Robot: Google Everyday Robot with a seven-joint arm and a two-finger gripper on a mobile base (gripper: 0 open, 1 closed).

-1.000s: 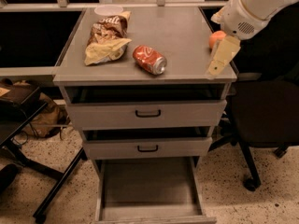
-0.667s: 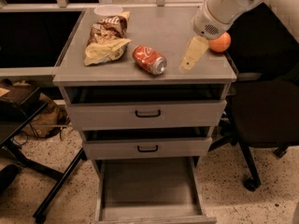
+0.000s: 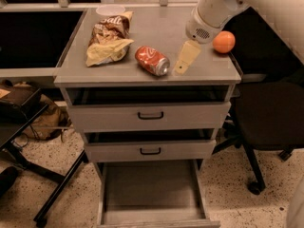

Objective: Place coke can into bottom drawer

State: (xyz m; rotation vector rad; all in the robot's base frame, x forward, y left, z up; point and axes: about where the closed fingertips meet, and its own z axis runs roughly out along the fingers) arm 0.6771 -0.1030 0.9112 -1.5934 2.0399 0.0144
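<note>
The coke can [image 3: 152, 60] lies on its side on the grey cabinet top [image 3: 156, 27], near the front edge at the middle. My gripper [image 3: 182, 66] hangs from the white arm [image 3: 213, 8] just to the right of the can, low over the top and apart from the can. It holds nothing that I can see. The bottom drawer [image 3: 151, 194] is pulled out below, with a flat grey interior and nothing inside.
A brown-and-yellow chip bag [image 3: 108, 39] lies left of the can and a pale round dish stands behind it. A round orange fruit [image 3: 223, 42] sits at the top's right edge. The two upper drawers [image 3: 150, 115] are slightly ajar. A black office chair [image 3: 266, 113] stands to the right.
My gripper has moved left across the cabinet top, from over the orange fruit to just right of the can. The can and the drawers have not moved.
</note>
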